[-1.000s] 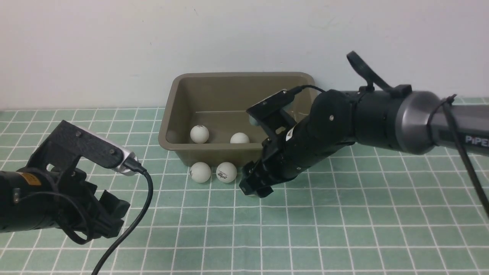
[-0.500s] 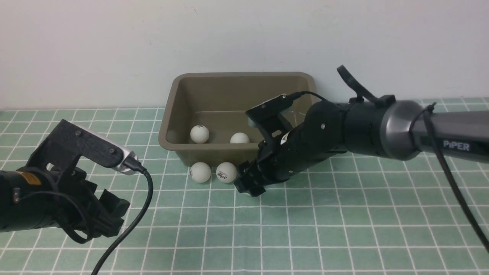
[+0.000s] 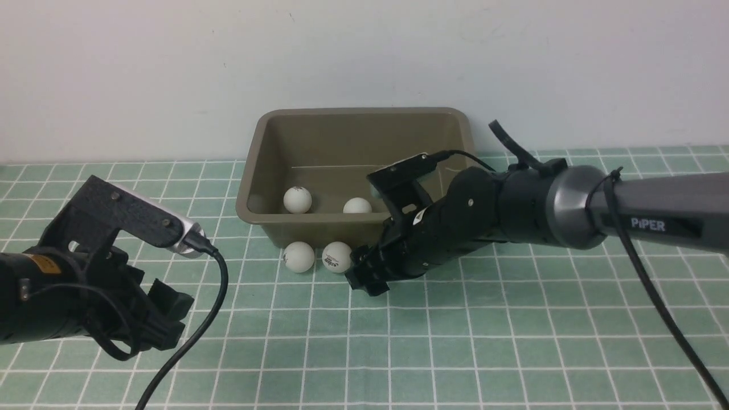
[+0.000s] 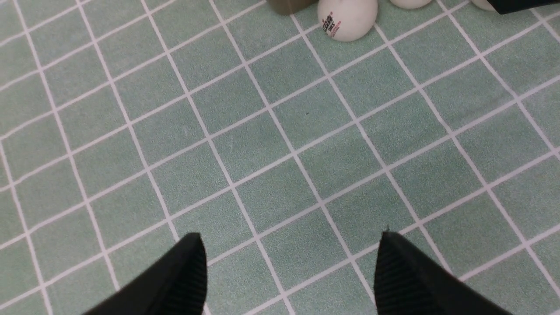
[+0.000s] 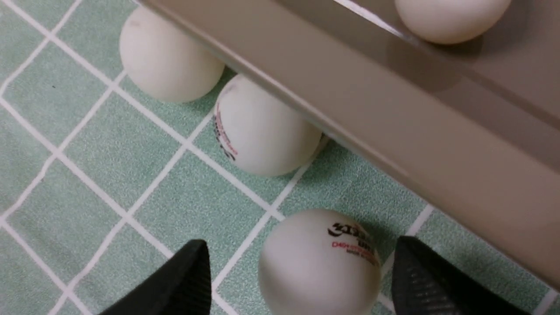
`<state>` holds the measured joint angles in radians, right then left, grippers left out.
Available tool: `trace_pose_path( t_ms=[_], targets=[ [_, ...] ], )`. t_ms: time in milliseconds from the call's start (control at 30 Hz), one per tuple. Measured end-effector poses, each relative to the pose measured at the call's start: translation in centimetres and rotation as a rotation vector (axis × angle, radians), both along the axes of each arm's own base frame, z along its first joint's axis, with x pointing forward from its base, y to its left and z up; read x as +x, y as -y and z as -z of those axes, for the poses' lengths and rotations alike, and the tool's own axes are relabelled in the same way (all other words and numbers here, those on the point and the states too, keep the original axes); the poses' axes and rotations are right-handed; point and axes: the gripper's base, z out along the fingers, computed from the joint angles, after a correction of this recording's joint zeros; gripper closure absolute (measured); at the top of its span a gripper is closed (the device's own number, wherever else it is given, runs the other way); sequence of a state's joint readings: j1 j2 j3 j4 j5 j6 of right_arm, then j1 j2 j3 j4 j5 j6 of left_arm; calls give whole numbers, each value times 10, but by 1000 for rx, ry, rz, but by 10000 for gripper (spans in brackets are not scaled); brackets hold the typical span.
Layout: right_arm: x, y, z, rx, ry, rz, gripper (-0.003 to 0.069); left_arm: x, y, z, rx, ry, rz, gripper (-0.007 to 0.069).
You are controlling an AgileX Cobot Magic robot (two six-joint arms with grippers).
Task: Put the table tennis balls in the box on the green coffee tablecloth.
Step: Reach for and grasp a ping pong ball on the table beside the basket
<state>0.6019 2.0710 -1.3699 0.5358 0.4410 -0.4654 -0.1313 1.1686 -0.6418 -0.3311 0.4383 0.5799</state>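
Table tennis balls [image 3: 298, 256], green checked tablecloth [image 3: 512, 341], plain white wall [image 3: 171, 68]

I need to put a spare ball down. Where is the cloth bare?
Bare: on the mint-green gridded tablecloth, the near strip right of the left end effector, and the stretch left of the olive-brown plastic tub. Crowded: the tub's front wall, where three white table tennis balls and the right end effector sit.

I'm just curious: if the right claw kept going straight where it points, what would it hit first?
Probably the printed ball framed by the right claw's open fingers, beside the box; depth is unclear.
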Motion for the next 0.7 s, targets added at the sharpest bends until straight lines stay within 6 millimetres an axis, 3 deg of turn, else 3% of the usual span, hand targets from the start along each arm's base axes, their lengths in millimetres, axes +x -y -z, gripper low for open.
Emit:
trace_pose_path(
  t_ms=[433, 700],
  targets=[
    [-3, 0, 1, -3, -30, -8, 287, 0, 0, 0, 0, 2, -1, 164],
    [-2, -1, 0, -1, -29, -9, 458, 0, 0, 0, 0, 6, -2, 164]
  ],
)
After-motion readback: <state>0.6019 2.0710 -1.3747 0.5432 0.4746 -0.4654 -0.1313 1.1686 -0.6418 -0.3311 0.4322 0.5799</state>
